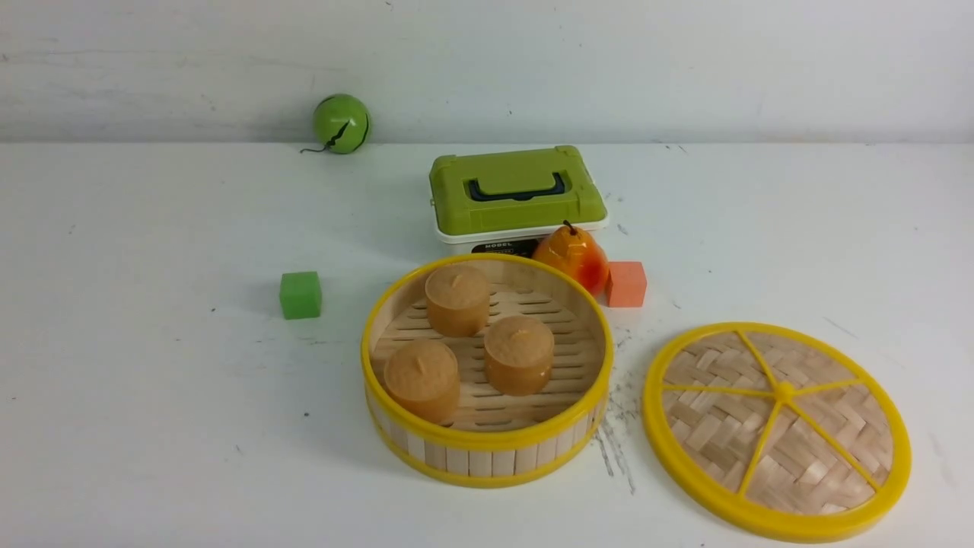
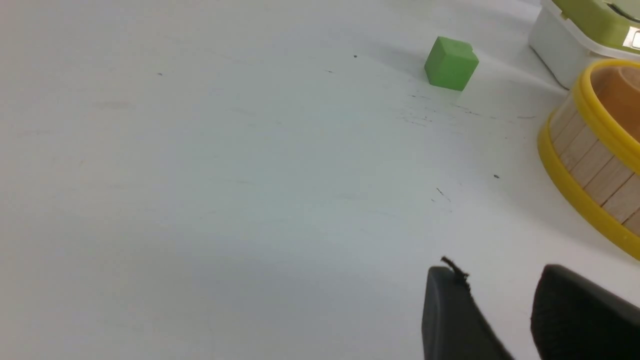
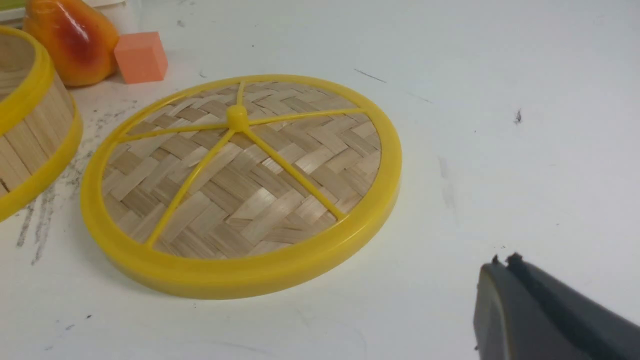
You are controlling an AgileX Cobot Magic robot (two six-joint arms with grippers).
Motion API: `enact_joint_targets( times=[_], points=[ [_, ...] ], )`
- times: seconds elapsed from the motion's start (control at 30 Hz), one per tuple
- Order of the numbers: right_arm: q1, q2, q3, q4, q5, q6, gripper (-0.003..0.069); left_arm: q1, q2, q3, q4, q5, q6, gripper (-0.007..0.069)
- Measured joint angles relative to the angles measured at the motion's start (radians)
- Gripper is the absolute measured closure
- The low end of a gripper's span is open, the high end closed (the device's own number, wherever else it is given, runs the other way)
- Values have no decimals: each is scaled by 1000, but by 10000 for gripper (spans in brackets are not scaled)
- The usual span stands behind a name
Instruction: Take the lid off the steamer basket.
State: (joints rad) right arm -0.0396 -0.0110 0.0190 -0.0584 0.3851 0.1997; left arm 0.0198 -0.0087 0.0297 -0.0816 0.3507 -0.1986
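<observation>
Lid [image 1: 776, 430] flat on the table [image 1: 152, 380], just ahead of the right tool [image 3: 504, 262], whose fingertips meet on nothing. Uncovered steamer basket [image 1: 487, 457], beyond the lid from that tool and near the left tool [image 2: 497, 280], whose fingers stand apart, empty. Three brown cakes [image 1: 520, 354] sit inside.

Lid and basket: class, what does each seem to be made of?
The lid looks like matt, pale woven bamboo strips, by its herringbone weave; its glossy yellow rim and spokes are probably plastic. The basket wall seems bare wooden slats, with grain showing, between smooth yellow rims, likely plastic too.
</observation>
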Motion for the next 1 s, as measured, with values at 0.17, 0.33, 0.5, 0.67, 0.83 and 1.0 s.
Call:
enact_joint_targets(
  times=[0.17, 0.33, 0.5, 0.67, 0.83, 1.0],
  points=[
    [0, 0, 0, 0, 0, 1, 676, 0, 0, 0, 0, 0, 0, 384],
    [0, 0, 0, 0, 0, 1, 673, 0, 0, 0, 0, 0, 0, 384],
    [0, 0, 0, 2, 0, 1, 669, 0, 0, 0, 0, 0, 0, 384],
    [0, 0, 0, 2, 0, 1, 664, 0, 0, 0, 0, 0, 0, 384],
    [0, 0, 0, 2, 0, 1, 663, 0, 0, 0, 0, 0, 0, 384],
    [0, 0, 0, 2, 0, 1, 657, 0, 0, 0, 0, 0, 0, 384]
  ],
)
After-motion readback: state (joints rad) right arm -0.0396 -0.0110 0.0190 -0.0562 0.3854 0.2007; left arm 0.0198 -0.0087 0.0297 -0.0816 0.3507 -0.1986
